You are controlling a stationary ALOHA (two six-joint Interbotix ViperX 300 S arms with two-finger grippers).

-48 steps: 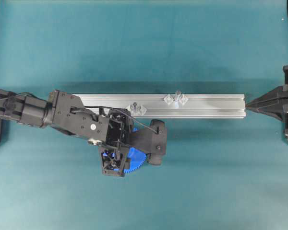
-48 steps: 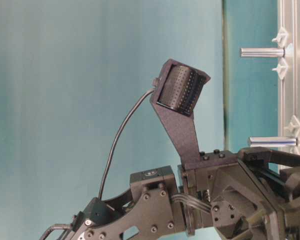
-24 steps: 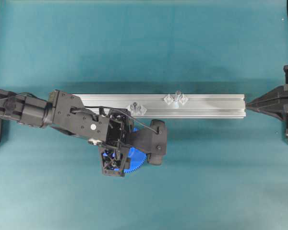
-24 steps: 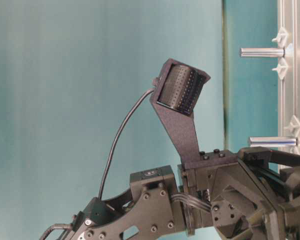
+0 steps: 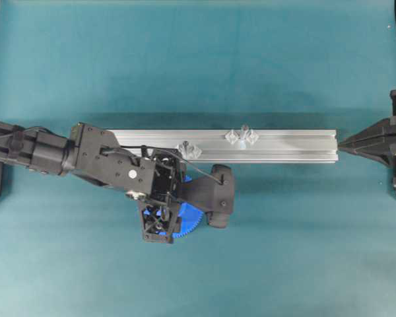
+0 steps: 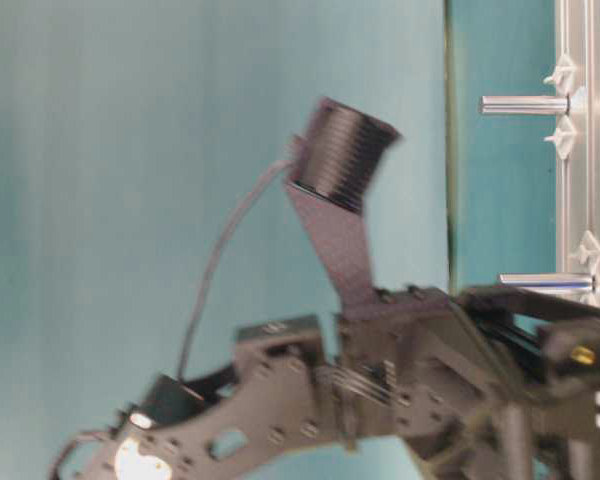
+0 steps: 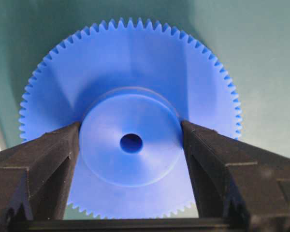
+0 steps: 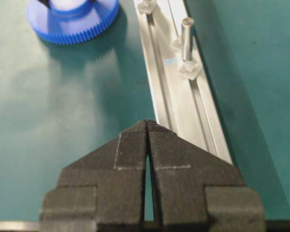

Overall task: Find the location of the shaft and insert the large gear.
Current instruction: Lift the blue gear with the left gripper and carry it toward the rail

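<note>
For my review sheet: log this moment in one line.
left claw: shut on gear hub | right claw: shut, empty | gear: off the peg | rail: on table

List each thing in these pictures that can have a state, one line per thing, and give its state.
Large gear: held flat just above the table, hub gripped, not yet on a shaft.
Left pincer: closed on the gear's hub.
Right pincer: shut, empty.
Shaft: upright on the rail, bare.

Shorter peg (image 5: 186, 149) stands between left tool (image 5: 160, 218) and shaft (image 5: 243, 135).
</note>
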